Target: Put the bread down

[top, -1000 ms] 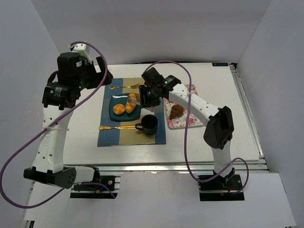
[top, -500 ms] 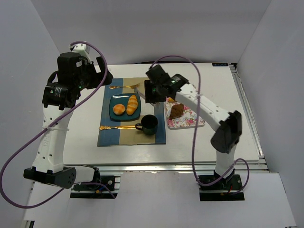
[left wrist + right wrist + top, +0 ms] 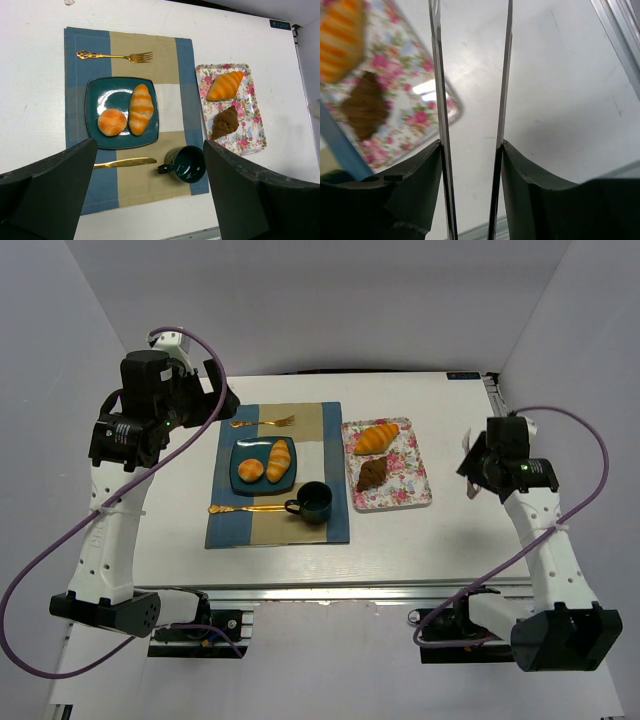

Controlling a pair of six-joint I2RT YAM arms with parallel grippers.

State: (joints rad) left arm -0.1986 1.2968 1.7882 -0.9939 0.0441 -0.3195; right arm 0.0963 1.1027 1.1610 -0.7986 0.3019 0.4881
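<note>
A teal plate [image 3: 238, 487] on the placemat holds a round bun [image 3: 249, 470] and a long striped bread roll [image 3: 279, 459]; both show in the left wrist view, the bun [image 3: 112, 122] left of the roll [image 3: 140, 108]. A floral tray [image 3: 420, 490] holds an orange croissant [image 3: 377, 438] and a brown pastry [image 3: 373, 473]. My right gripper [image 3: 468, 468] is open and empty over bare table right of the tray; its wrist view [image 3: 470, 50] shows only table between the fingers. My left gripper [image 3: 215, 400] hangs high above the placemat, open and empty [image 3: 150, 210].
A dark mug [image 3: 314, 501] stands on the blue and tan placemat [image 3: 335, 525] by the plate's near right corner. A gold fork [image 3: 265, 423] lies behind the plate, a gold knife [image 3: 245, 509] in front. A metal rail [image 3: 525, 490] runs along the table's right edge.
My right gripper left the long roll on the plate, rose and swung far right, past the tray. The croissant on the tray is now uncovered. The left arm has not moved.
</note>
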